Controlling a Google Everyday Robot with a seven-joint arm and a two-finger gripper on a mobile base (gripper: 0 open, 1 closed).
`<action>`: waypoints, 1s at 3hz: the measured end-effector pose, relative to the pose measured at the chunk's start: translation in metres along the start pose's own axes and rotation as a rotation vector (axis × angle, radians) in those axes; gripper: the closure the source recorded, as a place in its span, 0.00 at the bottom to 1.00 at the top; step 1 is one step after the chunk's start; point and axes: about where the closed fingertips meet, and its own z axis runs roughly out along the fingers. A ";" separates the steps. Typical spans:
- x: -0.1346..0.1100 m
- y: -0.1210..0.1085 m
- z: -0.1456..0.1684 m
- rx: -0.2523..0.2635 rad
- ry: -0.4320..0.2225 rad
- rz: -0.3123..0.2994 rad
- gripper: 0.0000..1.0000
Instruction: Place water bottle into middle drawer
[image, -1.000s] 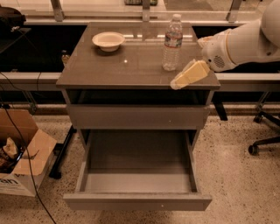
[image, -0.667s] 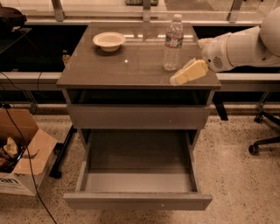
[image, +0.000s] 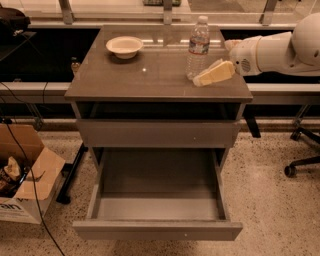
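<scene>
Parted jaws beside water bottle (image: 198, 47)

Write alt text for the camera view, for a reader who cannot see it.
A small clear plastic water bottle with a white cap stands on a grey-brown cabinet top, the robot's cream pincer beside its base. Below, a wide grey drawer is pulled open, and a shallow cream bowl sits on the top's far left.

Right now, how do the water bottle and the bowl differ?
The water bottle stands tall, clear and capped; the bowl is low, cream and open. The water bottle is at right with the hand beside its base; the bowl sits apart at left. Both rest upright on the cabinet top.
</scene>
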 end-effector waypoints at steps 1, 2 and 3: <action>0.000 0.000 0.000 0.000 0.000 0.000 0.00; -0.004 -0.002 0.012 0.023 -0.040 0.005 0.00; -0.016 -0.015 0.037 0.052 -0.120 0.015 0.00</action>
